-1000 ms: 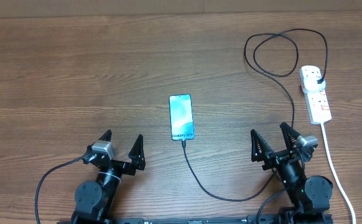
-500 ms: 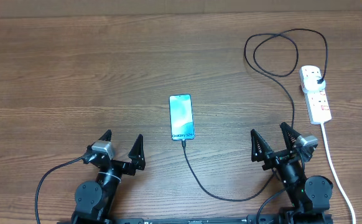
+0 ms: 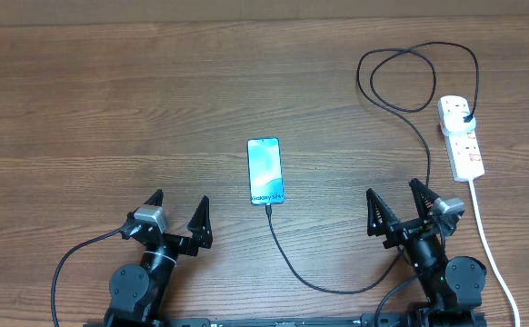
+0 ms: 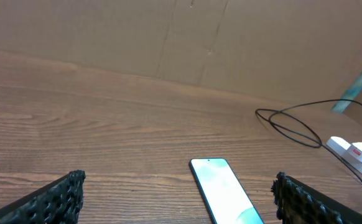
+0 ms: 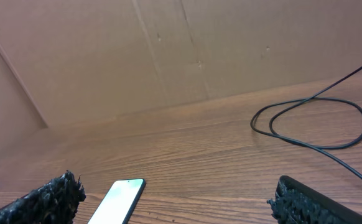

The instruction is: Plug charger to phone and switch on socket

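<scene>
The phone (image 3: 265, 171) lies flat mid-table with its screen lit teal; it also shows in the left wrist view as the phone (image 4: 224, 198) and in the right wrist view as the phone (image 5: 116, 201). The charger cable (image 3: 324, 283) runs from the phone's near end in a curve, loops at the back right and ends in a black plug seated in the white socket strip (image 3: 462, 138). My left gripper (image 3: 178, 211) stands open near the front left, nothing between its fingers. Open and empty too, my right gripper (image 3: 395, 202) sits at the front right.
The socket's thick white cord (image 3: 490, 245) trails to the front right edge past my right arm. The cable loop (image 3: 416, 80) lies at the back right. A brown cardboard wall (image 4: 187, 37) stands behind the wooden table (image 3: 110, 100).
</scene>
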